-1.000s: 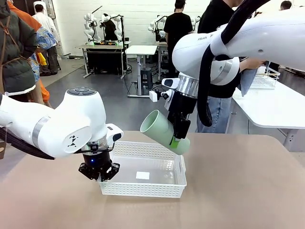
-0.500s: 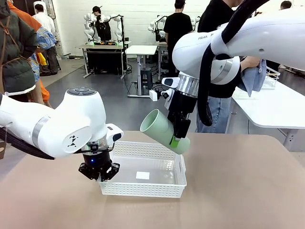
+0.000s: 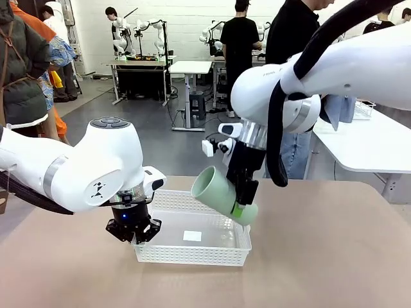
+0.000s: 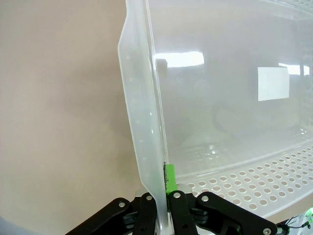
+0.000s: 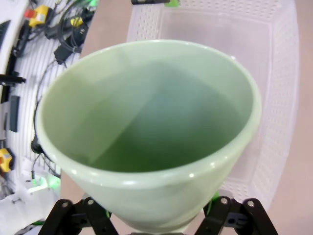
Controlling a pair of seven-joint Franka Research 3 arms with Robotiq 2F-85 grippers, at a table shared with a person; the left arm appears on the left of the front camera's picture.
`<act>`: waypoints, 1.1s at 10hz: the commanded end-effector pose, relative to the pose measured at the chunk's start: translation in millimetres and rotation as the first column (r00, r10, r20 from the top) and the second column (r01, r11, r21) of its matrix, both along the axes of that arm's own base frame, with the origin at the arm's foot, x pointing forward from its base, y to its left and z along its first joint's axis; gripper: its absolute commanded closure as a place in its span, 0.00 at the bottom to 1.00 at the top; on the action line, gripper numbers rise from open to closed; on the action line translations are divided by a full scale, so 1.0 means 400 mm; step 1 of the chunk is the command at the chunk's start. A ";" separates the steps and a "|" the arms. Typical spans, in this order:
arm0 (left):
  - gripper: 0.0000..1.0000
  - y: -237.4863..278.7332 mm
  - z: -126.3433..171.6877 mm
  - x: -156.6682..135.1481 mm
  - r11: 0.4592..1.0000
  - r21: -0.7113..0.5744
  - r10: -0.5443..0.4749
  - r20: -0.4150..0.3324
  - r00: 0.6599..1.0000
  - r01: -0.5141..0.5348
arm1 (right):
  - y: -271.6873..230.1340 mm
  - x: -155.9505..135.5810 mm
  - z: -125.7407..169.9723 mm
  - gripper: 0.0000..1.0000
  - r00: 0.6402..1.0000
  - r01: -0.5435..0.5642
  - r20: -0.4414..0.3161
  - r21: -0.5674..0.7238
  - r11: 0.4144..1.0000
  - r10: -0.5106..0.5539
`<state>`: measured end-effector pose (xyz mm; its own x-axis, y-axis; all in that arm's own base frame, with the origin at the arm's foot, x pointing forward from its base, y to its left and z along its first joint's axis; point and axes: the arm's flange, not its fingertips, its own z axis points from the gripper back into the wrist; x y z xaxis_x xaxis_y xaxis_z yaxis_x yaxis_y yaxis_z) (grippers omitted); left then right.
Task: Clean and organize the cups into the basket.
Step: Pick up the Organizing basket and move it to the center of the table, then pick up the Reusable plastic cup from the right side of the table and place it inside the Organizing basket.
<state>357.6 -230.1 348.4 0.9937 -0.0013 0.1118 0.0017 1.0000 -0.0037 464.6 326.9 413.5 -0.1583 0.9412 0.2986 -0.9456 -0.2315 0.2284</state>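
A pale mint green cup [image 3: 221, 193] hangs tilted over the right end of the white lattice basket [image 3: 192, 253], its mouth facing left and toward me. My right gripper [image 3: 244, 205] is shut on the cup's lower part. In the right wrist view the cup [image 5: 146, 127] opens toward the camera, with the basket [image 5: 281, 98] below it. My left gripper [image 3: 133, 231] is shut on the basket's left rim. The left wrist view shows the rim wall [image 4: 144, 112] pinched between the green-padded fingers [image 4: 169, 177], and the basket's bare floor with a white label.
A person in black stands at the far side of the table, holding a blue cloth [image 3: 337, 108]. A white wire rack [image 3: 363, 109] sits on a second white table [image 3: 379, 144] at the right. The tan tabletop [image 3: 321, 256] spreads around the basket.
My right arm has lowered the mint cup toward the basket's right end. The person's hands with the blue cloth have shifted. The left gripper has not moved.
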 end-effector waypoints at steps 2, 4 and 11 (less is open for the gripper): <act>1.00 -0.001 -0.004 -0.005 1.000 0.008 -0.008 0.012 1.000 0.008 | 0.038 -0.003 -0.084 0.19 0.998 -0.030 -0.049 0.000 1.000 0.030; 1.00 -0.001 -0.004 -0.005 1.000 0.008 -0.008 0.012 1.000 0.008 | 0.047 0.011 -0.109 0.19 0.997 -0.035 -0.066 0.003 0.999 0.035; 1.00 -0.001 -0.004 -0.005 1.000 0.008 -0.008 0.012 1.000 0.008 | 0.100 0.043 -0.194 0.19 0.987 -0.068 -0.153 -0.065 0.996 0.058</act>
<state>357.5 -230.2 348.5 0.9937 -0.0016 0.1120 0.0021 1.0000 -0.0039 477.3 361.7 332.3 -0.1687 0.9385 0.3013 -0.8873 -0.2777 0.3681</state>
